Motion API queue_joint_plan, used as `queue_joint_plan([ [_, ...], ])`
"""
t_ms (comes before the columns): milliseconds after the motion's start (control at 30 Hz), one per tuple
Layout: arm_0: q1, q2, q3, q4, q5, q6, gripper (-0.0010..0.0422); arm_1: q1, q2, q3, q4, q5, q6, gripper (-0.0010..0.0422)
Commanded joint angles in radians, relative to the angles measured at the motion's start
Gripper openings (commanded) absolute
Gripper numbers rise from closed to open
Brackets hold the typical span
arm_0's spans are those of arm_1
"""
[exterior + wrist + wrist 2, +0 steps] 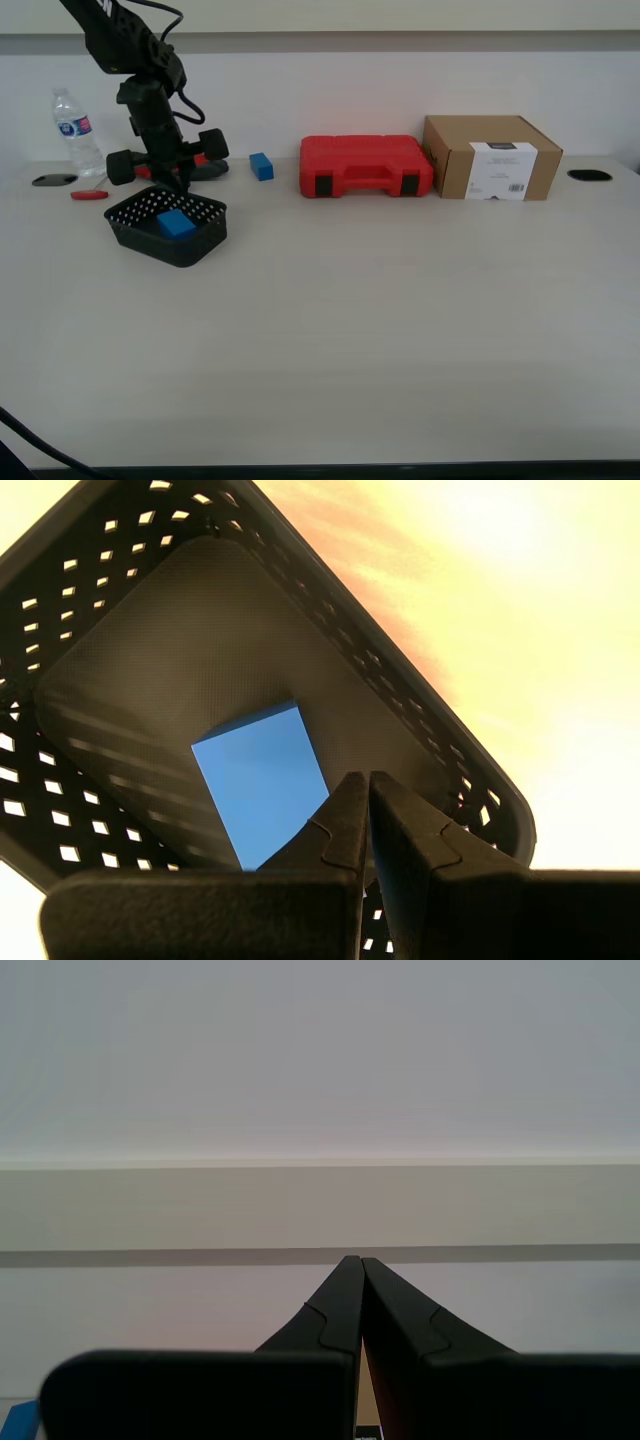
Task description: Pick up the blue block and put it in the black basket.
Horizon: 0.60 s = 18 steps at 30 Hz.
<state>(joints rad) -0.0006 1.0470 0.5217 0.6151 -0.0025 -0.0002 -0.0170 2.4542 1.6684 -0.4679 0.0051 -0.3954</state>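
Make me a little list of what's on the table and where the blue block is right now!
blue block: lying inside the black basket
my first tool: shut, empty, above the basket
my second tool: shut, empty, facing a wall
small blue block: on the table, beside the red case
cardboard box: at the case's other side
water bottle: far back, exterior view's left
task: looks done

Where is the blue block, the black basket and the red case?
blue block (176, 223): exterior view, its top face.
black basket (185, 250): exterior view, its near mesh wall.
red case (365, 158): exterior view, its lid.
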Motion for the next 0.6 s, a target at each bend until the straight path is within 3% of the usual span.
queue_joint_plan([
  [33,0.001,0.000,0.002,0.004,0.000,0.000,0.0000,0.000,0.000,0.000,-0.001,-0.005,0.003,-0.0002],
  [600,0.000,0.000,0.002,0.004,0.000,0.000,0.0000,-0.002,0.000,0.002,0.009,0.014,0.003,0.0000],
])
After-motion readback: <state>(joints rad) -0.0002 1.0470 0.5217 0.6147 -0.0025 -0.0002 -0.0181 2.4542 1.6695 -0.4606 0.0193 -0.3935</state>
